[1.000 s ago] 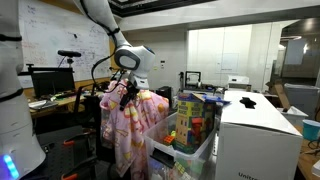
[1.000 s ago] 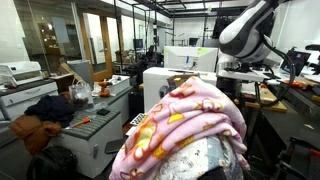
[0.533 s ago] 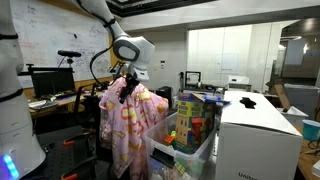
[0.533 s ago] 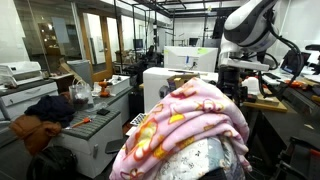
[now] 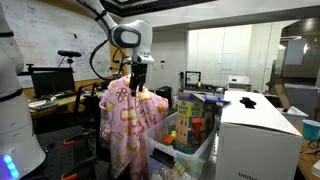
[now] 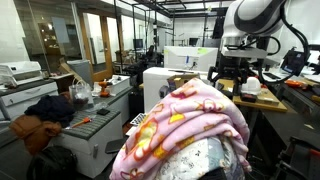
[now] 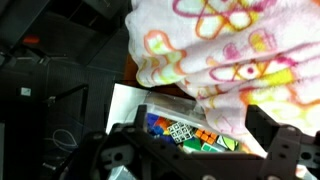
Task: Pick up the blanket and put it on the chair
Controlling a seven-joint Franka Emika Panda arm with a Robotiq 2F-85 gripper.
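The pink blanket with yellow and white shapes hangs draped over the chair, whose backrest it covers in both exterior views. Up close it fills the foreground as a rounded heap. My gripper hangs open just above the blanket's top, touching nothing. Seen from behind the chair, the gripper stands behind and above the heap. In the wrist view the two dark fingers frame the lower edge, with nothing between them. The blanket fills the upper right of that view.
A clear bin of colourful toys and puzzle cubes stands beside the chair and shows below the gripper. A white box-like cabinet is to the right. A desk with a monitor stands behind. Grey-and-white cloth peeks under the blanket.
The gripper has lifted up and sideways off the blanket's top and stayed open. The blanket has stayed draped over the chair.
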